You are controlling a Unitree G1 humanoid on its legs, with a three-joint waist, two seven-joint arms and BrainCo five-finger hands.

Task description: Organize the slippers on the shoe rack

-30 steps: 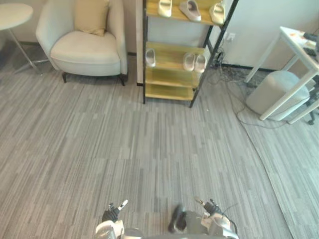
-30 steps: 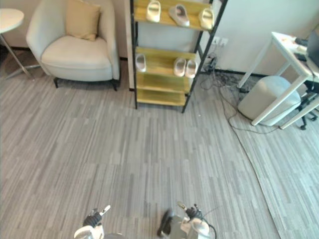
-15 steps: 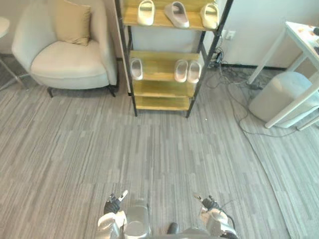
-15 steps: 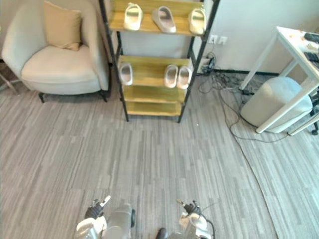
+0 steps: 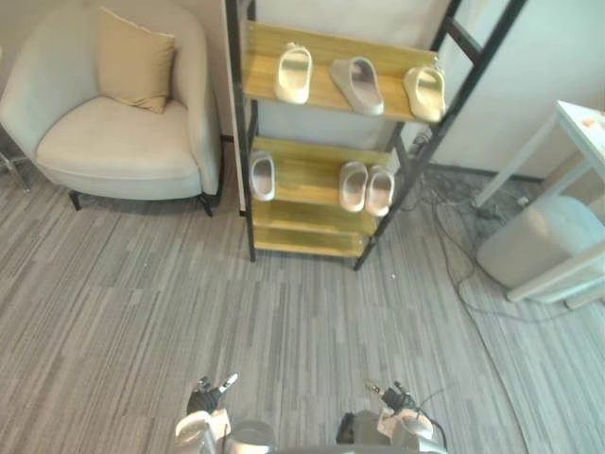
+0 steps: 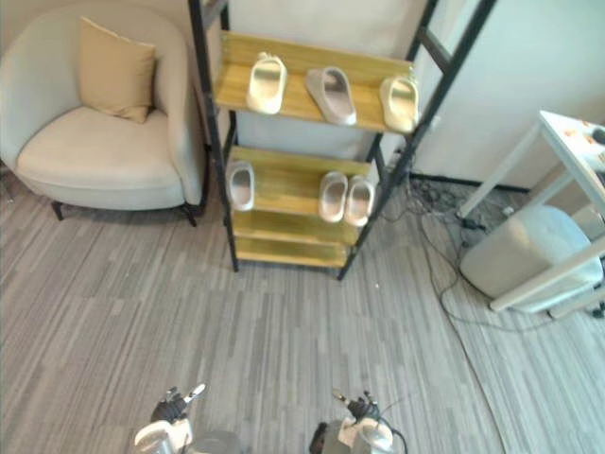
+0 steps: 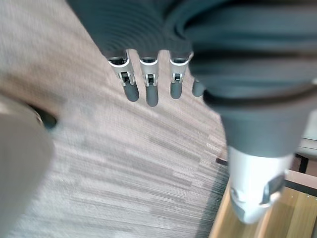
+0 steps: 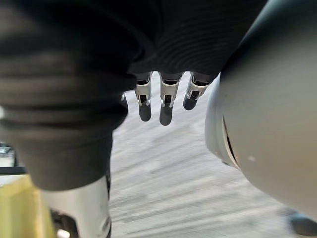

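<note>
Wooden shoe rack (image 5: 307, 176) holds loosely spaced slippers (image 5: 356, 84), likely awaiting pairing. Left hand (image 7: 152, 93) and right hand (image 8: 166, 110) hang slack and empty, the approach seemingly unfinished.

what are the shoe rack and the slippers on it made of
Shoe rack: the shelves look like light wood or a wood-look board, going by their yellow-tan matte face. The slim black posts look like painted metal. Slippers: probably moulded foam or soft rubber, judging by their thick, smooth, seamless cream and grey shapes. The exact material can't be told from here.
</note>
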